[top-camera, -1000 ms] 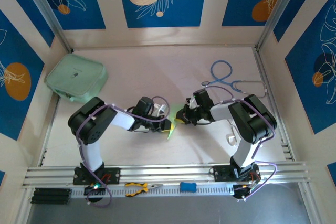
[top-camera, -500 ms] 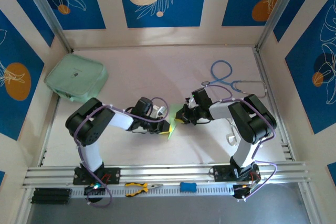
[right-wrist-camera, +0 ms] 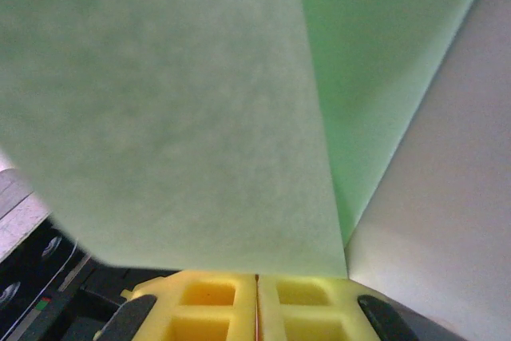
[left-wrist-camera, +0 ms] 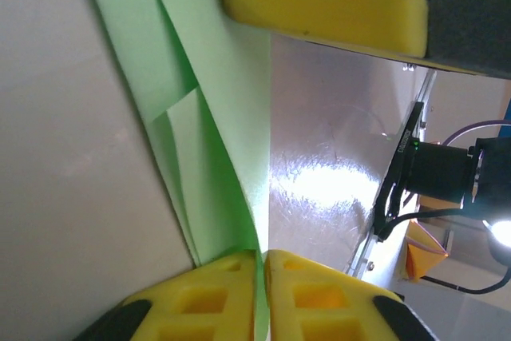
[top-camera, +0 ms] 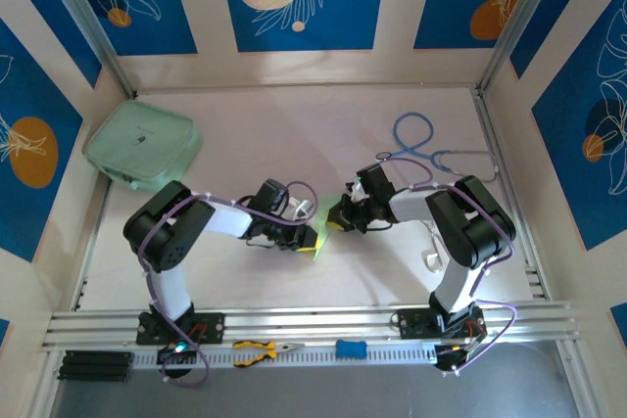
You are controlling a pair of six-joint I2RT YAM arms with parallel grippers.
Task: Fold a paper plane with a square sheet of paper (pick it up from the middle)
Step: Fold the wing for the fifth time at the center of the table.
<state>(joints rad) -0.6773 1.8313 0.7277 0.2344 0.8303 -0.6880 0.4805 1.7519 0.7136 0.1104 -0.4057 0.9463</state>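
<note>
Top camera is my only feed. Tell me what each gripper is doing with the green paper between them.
Observer: In the left wrist view, the left gripper is shut on the paper, pinching it at one edge.
Operator: Give me the right one.
Observer: In the right wrist view, the right gripper is shut too, and the sheet rises straight out from between its fingertips.
Operator: Report how far the folding has got.
Observer: The left wrist view shows creases and an overlapping flap, so the paper is partly folded, not a flat square.
</note>
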